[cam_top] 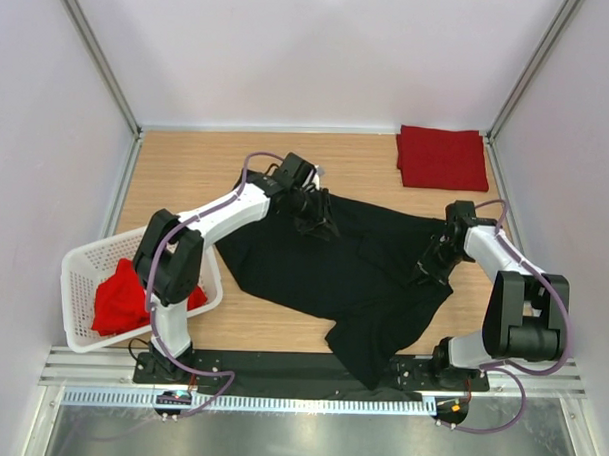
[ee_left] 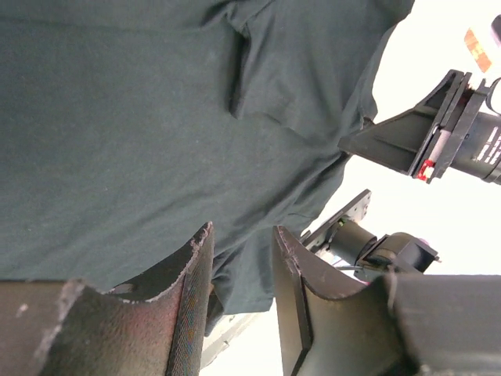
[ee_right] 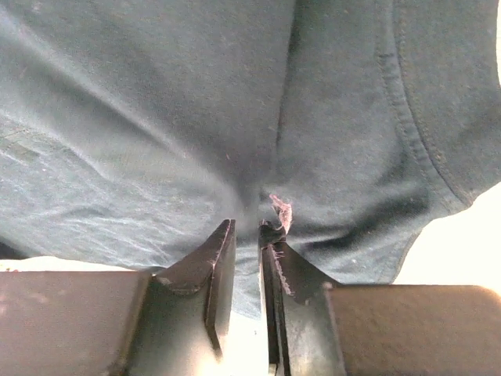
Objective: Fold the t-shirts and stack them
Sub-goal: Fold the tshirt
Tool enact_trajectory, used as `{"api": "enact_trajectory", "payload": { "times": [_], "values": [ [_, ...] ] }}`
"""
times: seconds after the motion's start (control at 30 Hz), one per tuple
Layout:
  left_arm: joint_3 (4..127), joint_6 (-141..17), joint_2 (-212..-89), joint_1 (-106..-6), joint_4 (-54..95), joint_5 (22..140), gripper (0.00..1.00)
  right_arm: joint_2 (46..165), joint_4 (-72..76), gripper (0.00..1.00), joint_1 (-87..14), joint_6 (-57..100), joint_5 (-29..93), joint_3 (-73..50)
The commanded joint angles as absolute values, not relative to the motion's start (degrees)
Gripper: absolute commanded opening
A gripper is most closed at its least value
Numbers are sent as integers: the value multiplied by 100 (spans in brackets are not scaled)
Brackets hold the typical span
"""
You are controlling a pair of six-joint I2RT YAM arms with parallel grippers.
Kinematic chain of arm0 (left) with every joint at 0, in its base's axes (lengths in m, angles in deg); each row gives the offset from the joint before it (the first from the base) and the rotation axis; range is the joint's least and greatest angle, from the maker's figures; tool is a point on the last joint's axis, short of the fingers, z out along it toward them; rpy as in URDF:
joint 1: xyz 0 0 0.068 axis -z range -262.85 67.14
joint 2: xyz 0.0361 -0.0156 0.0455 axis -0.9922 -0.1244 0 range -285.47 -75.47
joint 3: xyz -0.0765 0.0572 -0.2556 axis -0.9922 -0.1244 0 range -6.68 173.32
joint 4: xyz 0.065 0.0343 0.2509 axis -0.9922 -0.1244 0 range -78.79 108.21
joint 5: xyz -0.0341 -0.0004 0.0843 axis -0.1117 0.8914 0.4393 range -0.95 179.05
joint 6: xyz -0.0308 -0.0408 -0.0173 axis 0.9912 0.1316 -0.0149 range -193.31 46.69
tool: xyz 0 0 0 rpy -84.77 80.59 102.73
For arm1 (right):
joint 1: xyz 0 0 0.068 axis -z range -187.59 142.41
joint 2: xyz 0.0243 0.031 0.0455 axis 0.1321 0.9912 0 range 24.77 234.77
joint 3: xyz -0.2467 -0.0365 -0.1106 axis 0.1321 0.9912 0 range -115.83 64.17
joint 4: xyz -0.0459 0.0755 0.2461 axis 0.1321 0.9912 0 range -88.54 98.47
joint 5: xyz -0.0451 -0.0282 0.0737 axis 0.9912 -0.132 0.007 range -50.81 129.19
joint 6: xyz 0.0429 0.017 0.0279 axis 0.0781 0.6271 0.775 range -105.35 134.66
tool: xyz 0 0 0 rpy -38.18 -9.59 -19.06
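A black t-shirt (cam_top: 323,274) lies spread and rumpled across the middle of the table, one end hanging over the near edge. My left gripper (cam_top: 319,225) is over its far edge with the jaws apart and nothing between them; the left wrist view shows the gripper (ee_left: 243,231) above the dark cloth (ee_left: 117,117). My right gripper (cam_top: 429,266) is at the shirt's right edge. In the right wrist view it (ee_right: 246,225) is nearly closed, with nothing between the jaws. A folded red t-shirt (cam_top: 442,158) lies at the back right.
A white lattice basket (cam_top: 83,265) stands at the near left with a crumpled red t-shirt (cam_top: 120,300) in it. White walls enclose the table on three sides. A metal rail (cam_top: 309,373) runs along the near edge by the arm bases.
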State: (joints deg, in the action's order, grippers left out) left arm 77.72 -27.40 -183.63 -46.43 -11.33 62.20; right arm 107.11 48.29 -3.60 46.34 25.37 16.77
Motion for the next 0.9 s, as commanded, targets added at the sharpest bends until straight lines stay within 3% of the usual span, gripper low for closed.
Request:
{"api": "enact_trajectory", "payload": {
  "times": [0.0,0.13,0.33,0.53,0.87],
  "values": [
    [8024,-2953,-18357,-4892,-1316,6207,38,10668,5094,32,-337,4542,2810,1294],
    [8068,-3059,-18375,-5217,-1448,6189,40,10642,5165,42,-346,4612,3416,969],
    [8410,-3506,-18778,-5859,-1887,6162,41,11361,4560,47,-346,4858,4340,29],
    [8780,-4482,-18814,-5886,-2722,6646,45,12607,4191,47,-346,5051,4604,-1044],
    [8358,-4896,-18639,-6053,-2609,6136,48,14332,3917,43,-153,5034,5491,-2038]
  ]
}}
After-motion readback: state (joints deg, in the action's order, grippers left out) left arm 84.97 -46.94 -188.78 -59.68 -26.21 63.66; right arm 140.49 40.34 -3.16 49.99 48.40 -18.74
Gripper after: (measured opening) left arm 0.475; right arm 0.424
